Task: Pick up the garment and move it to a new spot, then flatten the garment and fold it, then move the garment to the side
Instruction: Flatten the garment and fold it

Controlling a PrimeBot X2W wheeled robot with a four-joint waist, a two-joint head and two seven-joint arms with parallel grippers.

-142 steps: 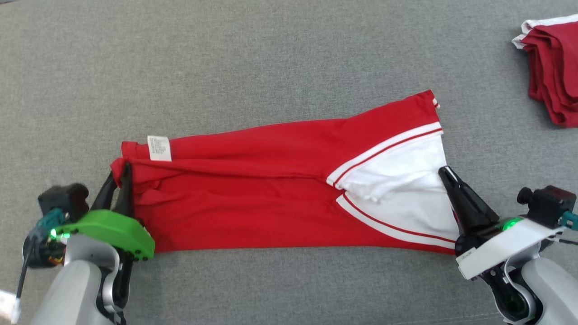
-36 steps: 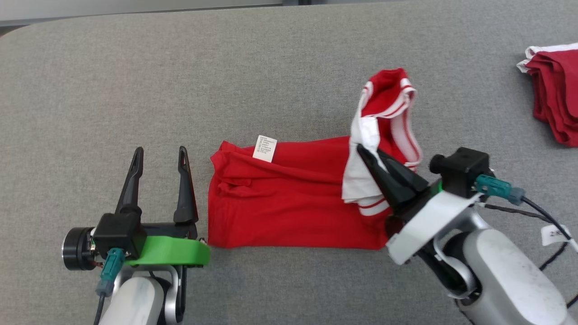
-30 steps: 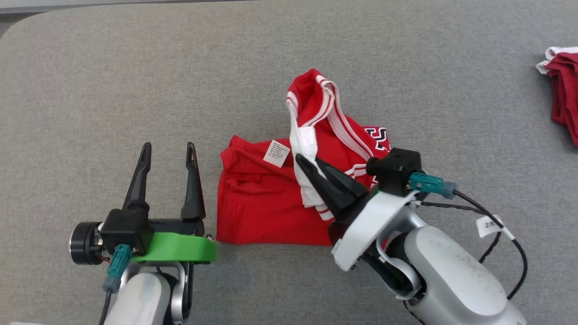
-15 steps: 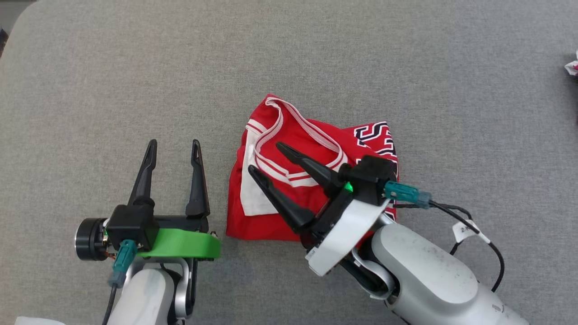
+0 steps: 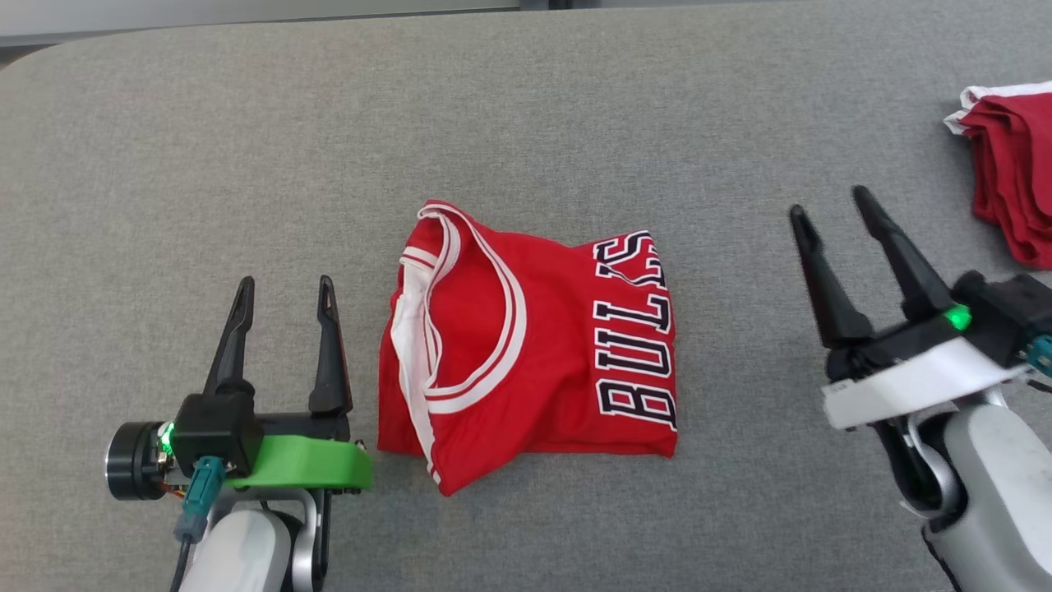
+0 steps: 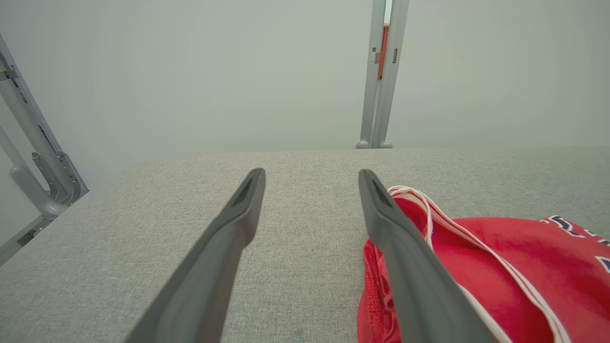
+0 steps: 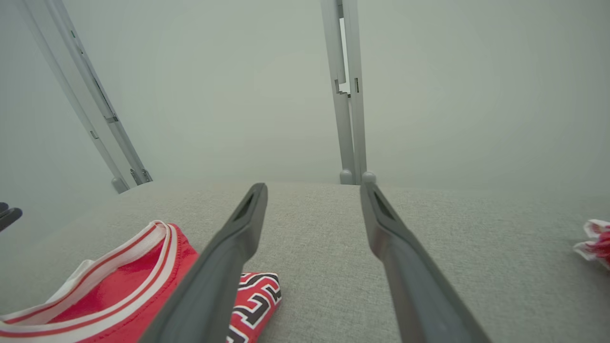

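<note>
A grey fabric tabletop (image 5: 526,99) runs out to a pale wall (image 6: 190,71) and metal posts (image 6: 383,71). At its centre the red garment (image 5: 534,362) lies folded into a compact block, lettering up. The folding looks done, and only the move to the side appears left. A pile of red clothes (image 5: 1011,173) sits far right. The left gripper (image 5: 285,284) and right gripper (image 5: 827,202) flank the garment, both spread and empty.

Green left wrist plate (image 5: 308,462), white right wrist plate (image 5: 912,385); black jaws.
</note>
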